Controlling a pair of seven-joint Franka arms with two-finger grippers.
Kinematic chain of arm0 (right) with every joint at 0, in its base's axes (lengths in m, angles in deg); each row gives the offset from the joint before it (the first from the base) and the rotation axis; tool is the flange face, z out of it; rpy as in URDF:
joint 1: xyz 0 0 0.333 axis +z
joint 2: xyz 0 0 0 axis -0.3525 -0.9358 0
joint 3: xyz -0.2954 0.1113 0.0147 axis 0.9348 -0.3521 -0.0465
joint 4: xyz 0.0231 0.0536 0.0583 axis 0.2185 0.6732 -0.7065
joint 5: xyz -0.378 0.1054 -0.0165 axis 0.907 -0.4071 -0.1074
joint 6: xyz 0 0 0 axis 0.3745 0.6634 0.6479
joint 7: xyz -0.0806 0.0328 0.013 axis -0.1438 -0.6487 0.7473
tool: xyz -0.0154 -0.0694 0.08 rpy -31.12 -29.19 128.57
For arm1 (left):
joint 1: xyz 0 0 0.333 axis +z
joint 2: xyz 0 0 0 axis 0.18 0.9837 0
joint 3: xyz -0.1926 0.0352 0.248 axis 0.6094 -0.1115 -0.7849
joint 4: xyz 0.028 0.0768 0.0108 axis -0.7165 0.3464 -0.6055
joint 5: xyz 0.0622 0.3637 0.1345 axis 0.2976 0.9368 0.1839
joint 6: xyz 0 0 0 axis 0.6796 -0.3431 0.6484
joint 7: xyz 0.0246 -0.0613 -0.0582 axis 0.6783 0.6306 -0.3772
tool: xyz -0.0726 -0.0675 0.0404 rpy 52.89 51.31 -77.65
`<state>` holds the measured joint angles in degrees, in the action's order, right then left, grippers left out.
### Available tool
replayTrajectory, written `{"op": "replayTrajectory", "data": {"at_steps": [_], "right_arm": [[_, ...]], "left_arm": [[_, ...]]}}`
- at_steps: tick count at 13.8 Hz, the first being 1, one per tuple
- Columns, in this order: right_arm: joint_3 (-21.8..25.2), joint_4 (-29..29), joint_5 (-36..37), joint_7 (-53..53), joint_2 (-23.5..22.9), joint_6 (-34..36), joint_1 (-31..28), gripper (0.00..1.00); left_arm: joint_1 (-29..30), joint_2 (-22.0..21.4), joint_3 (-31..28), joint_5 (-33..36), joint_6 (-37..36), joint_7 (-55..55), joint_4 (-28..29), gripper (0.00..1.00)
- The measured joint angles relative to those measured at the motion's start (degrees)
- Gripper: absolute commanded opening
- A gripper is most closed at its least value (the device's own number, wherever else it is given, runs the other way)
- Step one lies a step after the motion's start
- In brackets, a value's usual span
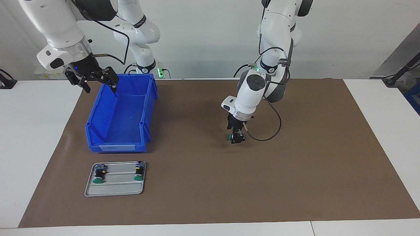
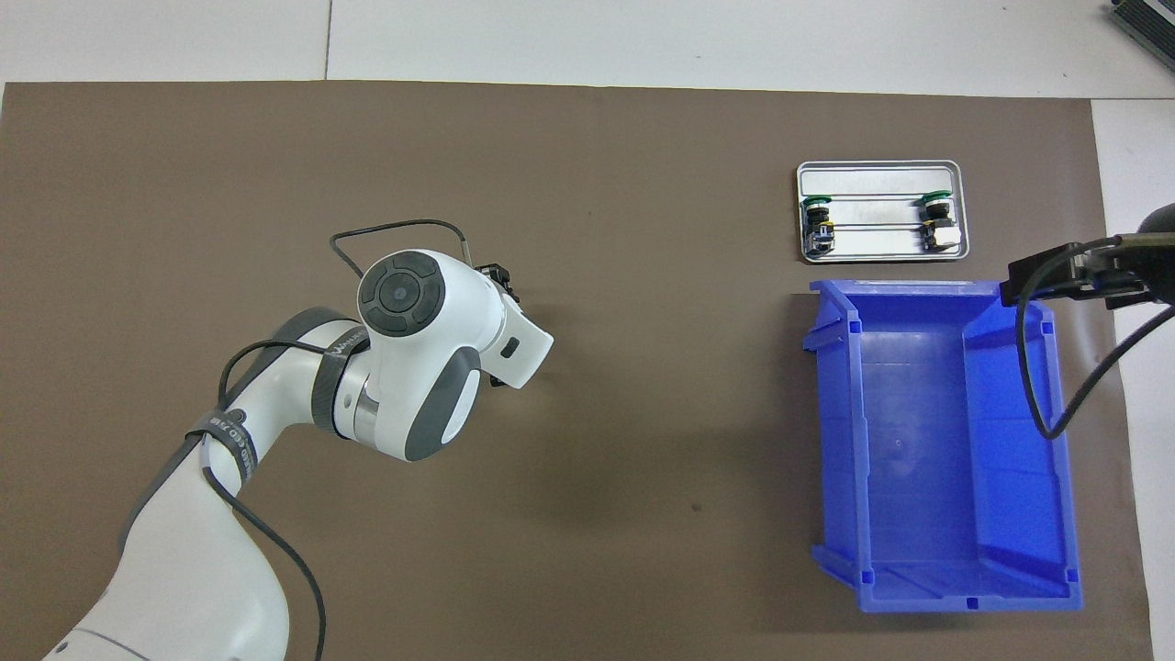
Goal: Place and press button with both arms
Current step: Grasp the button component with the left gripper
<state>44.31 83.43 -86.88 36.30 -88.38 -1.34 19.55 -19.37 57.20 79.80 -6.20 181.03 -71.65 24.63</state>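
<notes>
- Three buttons in all: each has a round flat green cap on a black cylindrical body.
- One button [image 1: 233,136] lies on its side on the brown mat [image 1: 295,170], near the middle of the tabletop [image 1: 377,98], its green cap pointing toward the right arm's end; only the cap and a little of the body show past the claw.
- Left claw [image 1: 237,137] is down at this button, its fingers either side of the body; they stand wide, and whether they press the button yet I cannot tell. In the overhead view the wrist hides the button completely.
- Two other buttons [image 1: 98,173] [image 1: 139,171] lie in one grey metal tray [image 1: 115,191], at its two ends, caps facing away from the robots.
- One blue bin [image 1: 121,114] stands just beside the tray, nearer to the robots, toward the right arm's end of the tabletop.
- Right claw [image 1: 98,82] hangs spread open and holding nothing, above the bin's end nearest the tray; this arm waits.
</notes>
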Motion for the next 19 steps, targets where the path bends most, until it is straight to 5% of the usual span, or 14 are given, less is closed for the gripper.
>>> {"op": "replayTrajectory", "data": {"at_steps": [11,13,19], "right_arm": [[0.0,0.0,0.0,0.0,0.0,0.0,0.0,1.00],[0.0,0.0,0.0,0.0,0.0,0.0,0.0,1.00],[0.0,0.0,0.0,0.0,0.0,0.0,0.0,1.00]], "left_arm": [[0.0,-0.1,-0.1,0.0,0.2,-1.2,4.5,0.84],[0.0,-0.1,-0.1,0.0,1.9,-1.4,5.8,0.73],[0.0,-0.2,-0.1,0.0,3.7,-2.1,6.4,0.70]]}}
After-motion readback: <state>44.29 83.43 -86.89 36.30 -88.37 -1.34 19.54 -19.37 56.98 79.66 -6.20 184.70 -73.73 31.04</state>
